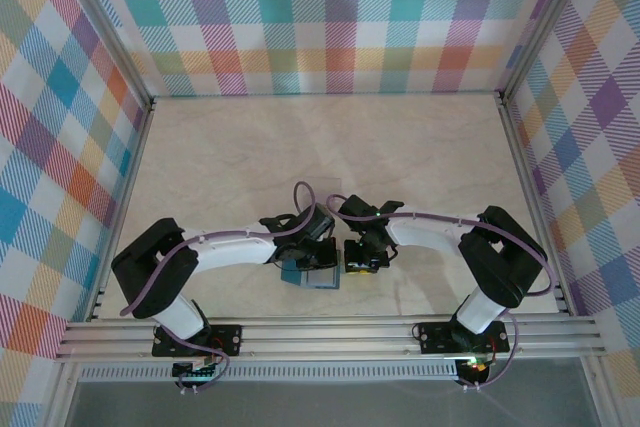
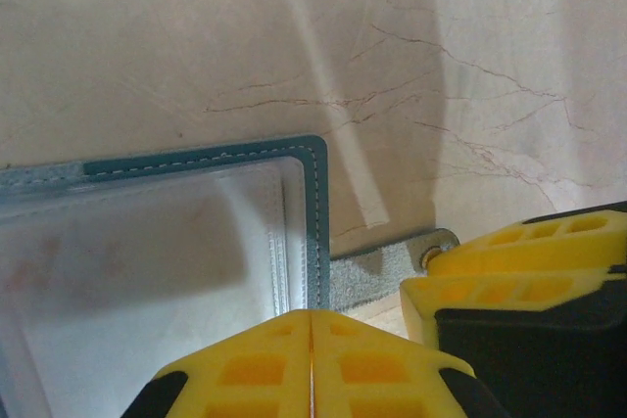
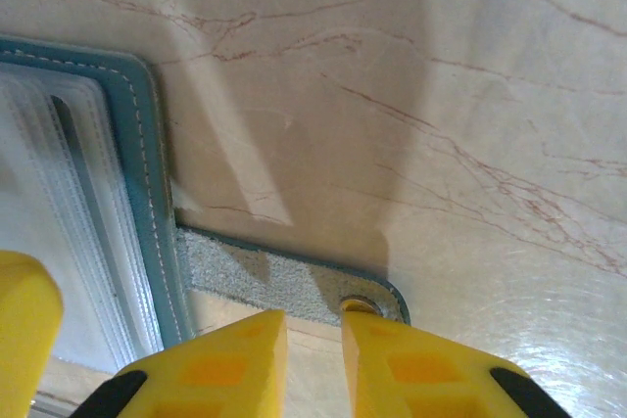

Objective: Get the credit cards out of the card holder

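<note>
The card holder [image 2: 315, 212] lies opened flat on the table [image 3: 441, 95], inner side up. It begins directly in front of the left gripper [image 2: 312, 369] and runs under its tips. Seen from the right gripper [image 3: 313, 354], it is ahead and to the left. A clear pocket [image 2: 147, 271] covers the inside, with something pale behind it. I judge that the credit cards are in there, but I cannot separate any single card, so no card is out yet.

The clasp tab [image 3: 265, 276] sticks out of the holder's edge toward the right gripper, and its snap [image 3: 361, 302] lies just at the tip of that gripper's right finger.

The left gripper is clenched, its yellow fingers pressed together with only a thin line between them. The holder's near part passes below them. I cannot tell whether they pinch a thin layer or only press down. I believe this arm is there to keep the holder from sliding.

The right gripper's jaws stand a little apart, and the pale table shows in the gap. I see nothing clamped between them. Probably it is placed at the tab to pin or seize it, so that the holder stays spread when a card is pulled.

The two grippers are close beside each other somewhat toward the near side of the table.
</note>
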You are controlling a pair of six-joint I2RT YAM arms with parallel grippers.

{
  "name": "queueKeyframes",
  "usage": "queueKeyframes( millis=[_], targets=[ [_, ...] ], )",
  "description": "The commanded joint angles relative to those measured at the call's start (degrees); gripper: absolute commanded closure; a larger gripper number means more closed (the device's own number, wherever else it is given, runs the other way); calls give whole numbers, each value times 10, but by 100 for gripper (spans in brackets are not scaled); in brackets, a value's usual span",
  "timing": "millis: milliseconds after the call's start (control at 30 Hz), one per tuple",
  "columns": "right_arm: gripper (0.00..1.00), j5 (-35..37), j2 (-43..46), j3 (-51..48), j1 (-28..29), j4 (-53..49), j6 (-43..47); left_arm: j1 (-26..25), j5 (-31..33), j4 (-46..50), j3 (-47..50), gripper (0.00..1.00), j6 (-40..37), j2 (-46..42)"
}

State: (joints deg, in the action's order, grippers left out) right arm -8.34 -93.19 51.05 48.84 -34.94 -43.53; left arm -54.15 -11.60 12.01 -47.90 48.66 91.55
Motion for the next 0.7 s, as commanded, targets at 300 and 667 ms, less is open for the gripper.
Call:
queueKeyframes(
  millis=[300, 667],
  targets=[
    [75, 12, -23, -14, 4, 3, 2, -6, 17, 65, -4, 92, -8, 11],
    [74, 13, -25, -13, 4, 1, 2, -6, 75, 143, -11, 89, -36, -4]
  ],
)
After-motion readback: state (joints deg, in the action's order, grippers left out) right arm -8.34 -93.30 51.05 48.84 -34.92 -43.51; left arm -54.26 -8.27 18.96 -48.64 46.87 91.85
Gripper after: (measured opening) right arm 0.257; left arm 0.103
